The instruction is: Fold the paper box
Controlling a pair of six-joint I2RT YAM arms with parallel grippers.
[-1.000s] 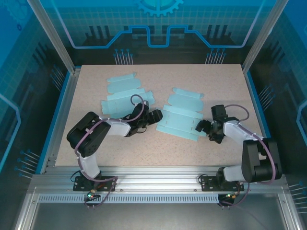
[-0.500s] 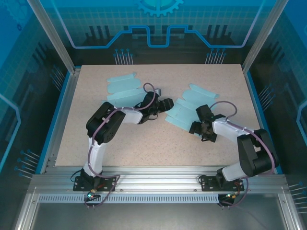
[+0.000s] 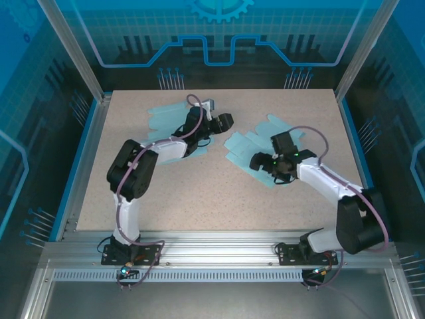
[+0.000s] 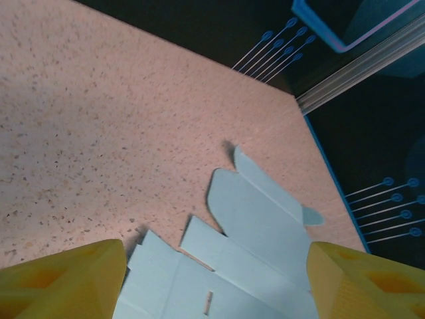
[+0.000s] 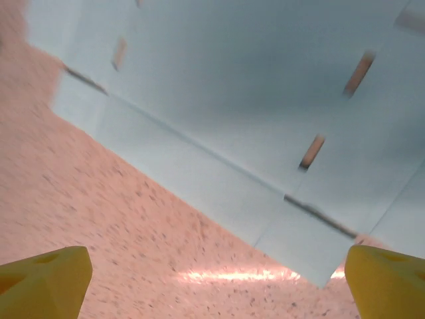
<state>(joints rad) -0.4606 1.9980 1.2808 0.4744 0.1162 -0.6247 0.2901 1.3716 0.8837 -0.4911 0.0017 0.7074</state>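
Note:
Two flat pale-blue paper box blanks lie on the speckled table. The left blank [image 3: 161, 118] is partly covered by my left arm. The right blank [image 3: 247, 147] lies flat and unfolded at centre right, its rounded flaps pointing to the far side. My left gripper [image 3: 223, 122] hovers between the two blanks, open; in the left wrist view the left gripper [image 4: 212, 286] has its yellow fingertips [image 4: 63, 279] wide apart over the right blank [image 4: 252, 232]. My right gripper [image 3: 257, 161] is over the near edge of the right blank [image 5: 252, 93], open with nothing held [image 5: 216, 282].
Blue rails edge the table [image 3: 219, 199] at left [image 3: 83, 159] and right [image 3: 355, 143], with aluminium posts at the far corners. Bare tabletop stretches along the near side between the arms' bases and along the far edge.
Both arms swung toward the far side. The left gripper rose from table centre to between the blanks. The right gripper moved left over the right blank, which rotated and slid farther back.

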